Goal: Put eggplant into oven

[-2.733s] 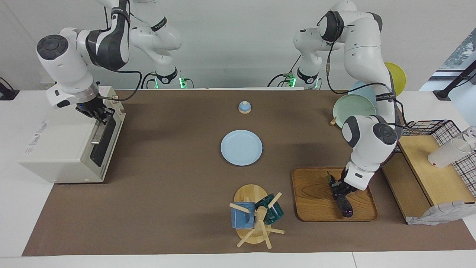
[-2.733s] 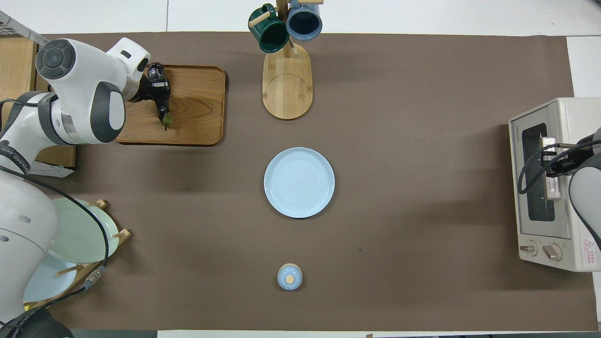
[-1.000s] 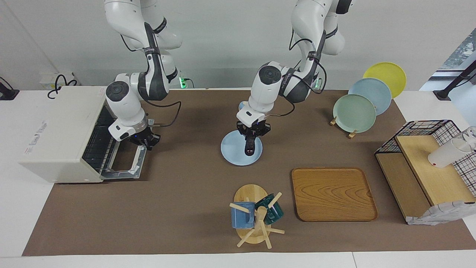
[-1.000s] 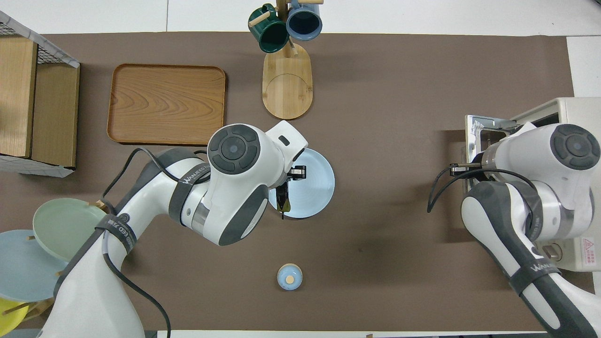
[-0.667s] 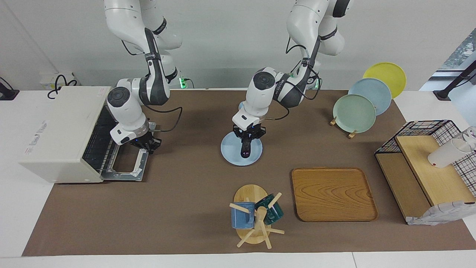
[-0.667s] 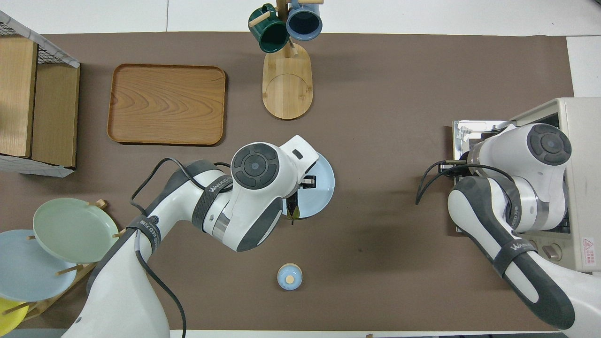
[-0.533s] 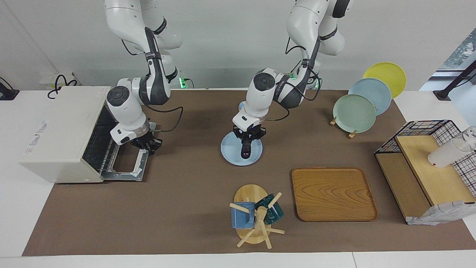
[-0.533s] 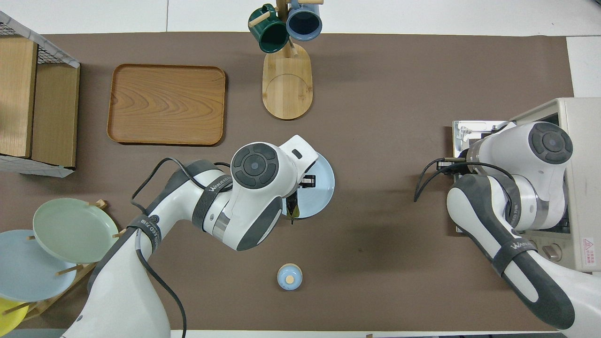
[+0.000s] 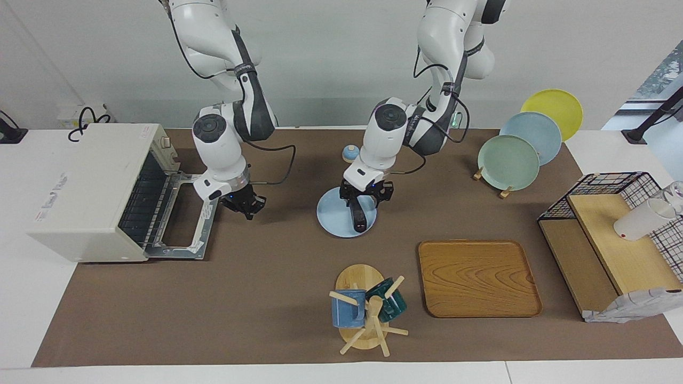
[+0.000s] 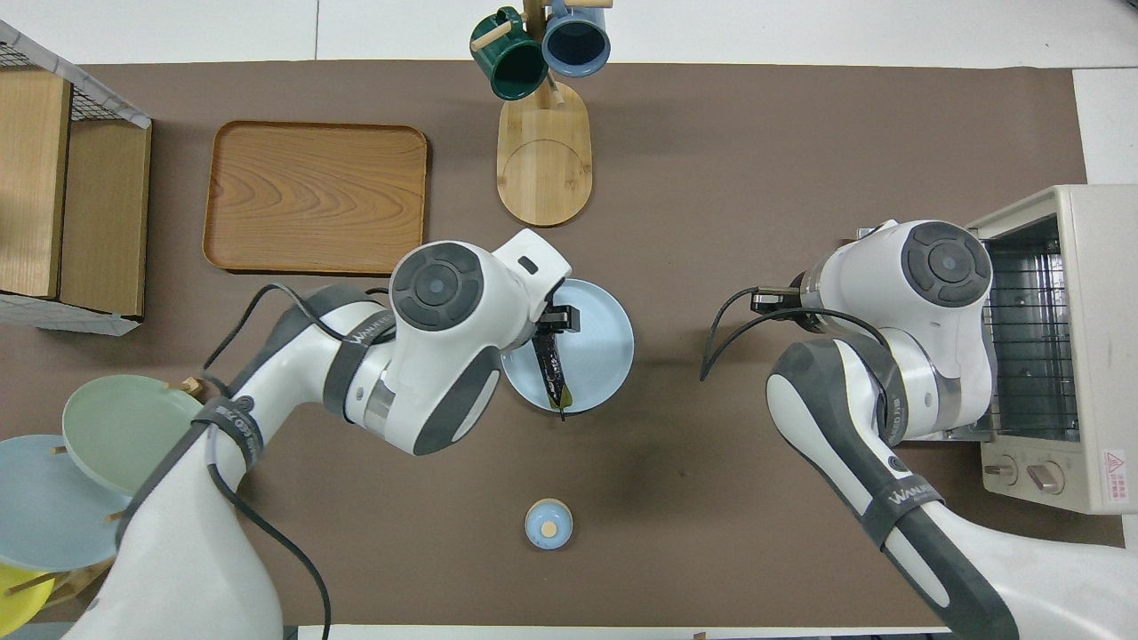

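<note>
Your eggplant (image 9: 357, 218) lies on the plate (image 9: 331, 218), stem toward the robots. Left gripper (image 9: 367, 194) is released above it; right gripper's finger state is unclear.

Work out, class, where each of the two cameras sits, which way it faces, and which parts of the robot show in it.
Facing view: high across the table, facing the robots; both arms show, cut off at the top, left gripper over the eggplant.
Overhead view: above the robots' end, looking steeply down; arms enter from below, their wrists partly hiding both grippers.
Shared: eggplant on the blue plate, open oven, half a turn apart.
</note>
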Robot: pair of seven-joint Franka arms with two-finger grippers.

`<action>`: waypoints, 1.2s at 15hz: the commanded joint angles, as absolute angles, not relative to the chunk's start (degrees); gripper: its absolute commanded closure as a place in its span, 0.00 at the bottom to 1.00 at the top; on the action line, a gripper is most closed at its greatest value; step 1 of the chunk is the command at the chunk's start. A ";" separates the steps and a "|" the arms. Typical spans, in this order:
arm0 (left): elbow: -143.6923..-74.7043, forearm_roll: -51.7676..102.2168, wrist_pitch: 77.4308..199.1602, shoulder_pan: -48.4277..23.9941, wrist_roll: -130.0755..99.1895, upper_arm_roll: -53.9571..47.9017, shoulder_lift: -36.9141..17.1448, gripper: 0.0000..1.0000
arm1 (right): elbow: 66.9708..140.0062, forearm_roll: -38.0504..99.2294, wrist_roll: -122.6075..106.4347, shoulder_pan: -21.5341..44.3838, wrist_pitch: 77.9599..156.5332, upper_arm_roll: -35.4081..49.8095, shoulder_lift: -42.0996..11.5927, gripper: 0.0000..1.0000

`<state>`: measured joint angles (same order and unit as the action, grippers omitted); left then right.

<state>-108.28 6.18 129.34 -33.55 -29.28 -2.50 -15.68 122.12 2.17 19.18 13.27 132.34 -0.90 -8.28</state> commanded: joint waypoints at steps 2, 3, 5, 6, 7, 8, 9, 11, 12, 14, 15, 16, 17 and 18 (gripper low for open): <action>-104.78 6.94 119.21 -26.56 -26.19 -2.37 -10.91 0.00 | 111.56 3.25 22.22 18.70 124.65 -1.32 -11.50 0.84; -103.63 6.94 116.83 -24.80 -26.10 -2.37 -10.46 0.00 | 108.14 3.25 25.98 21.24 123.50 -1.32 -12.47 0.86; -100.47 6.94 112.43 -21.63 -25.14 -2.37 -10.46 0.00 | 99.11 1.60 33.28 28.26 119.56 -1.41 -17.19 0.88; -99.42 6.94 110.41 -20.06 -25.05 -2.37 -10.46 0.00 | 91.40 -0.94 35.75 32.48 115.01 -1.41 -22.01 0.87; -98.62 6.94 108.22 -19.00 -25.05 -2.37 -10.20 0.00 | 84.36 -2.97 38.73 35.04 111.48 -1.32 -26.32 0.87; -98.35 6.94 106.37 -18.38 -25.05 -2.29 -9.15 0.00 | 80.89 -3.16 41.72 35.85 110.66 -1.32 -28.98 0.87; -98.35 6.94 104.96 -17.33 -24.79 -2.37 -8.36 0.00 | 79.90 -3.43 43.66 36.47 111.26 -1.23 -30.48 0.88; -98.35 6.94 102.05 -14.43 -23.65 -2.37 -6.51 0.00 | 79.28 -3.51 45.87 40.41 115.73 -1.23 -32.51 0.87; -98.35 7.03 100.74 -13.20 -22.86 -2.37 -5.72 0.00 | 79.45 -3.52 46.57 40.95 119.06 -1.23 -32.87 0.82; -98.35 7.03 98.71 -12.48 -21.54 -2.20 -3.88 0.00 | 79.89 -3.69 48.77 42.88 122.25 -1.23 -34.18 0.71; -98.26 7.03 98.44 -11.52 -21.36 -2.20 -3.17 0.00 | 79.89 -3.87 49.48 43.33 123.13 -1.23 -34.97 0.71; -98.26 7.03 98.35 -10.82 -21.36 -2.20 -2.47 0.00 | 80.15 -4.04 50.09 44.29 124.35 -1.23 -35.59 0.66; -98.26 7.03 97.91 -9.77 -20.75 -2.20 -1.94 0.00 | 82.24 -4.57 50.10 44.99 126.89 -1.23 -35.68 0.63; -98.17 7.03 97.30 -8.71 -19.26 -2.20 -1.41 0.00 | 84.53 -4.92 50.01 45.09 129.35 -1.23 -35.51 0.60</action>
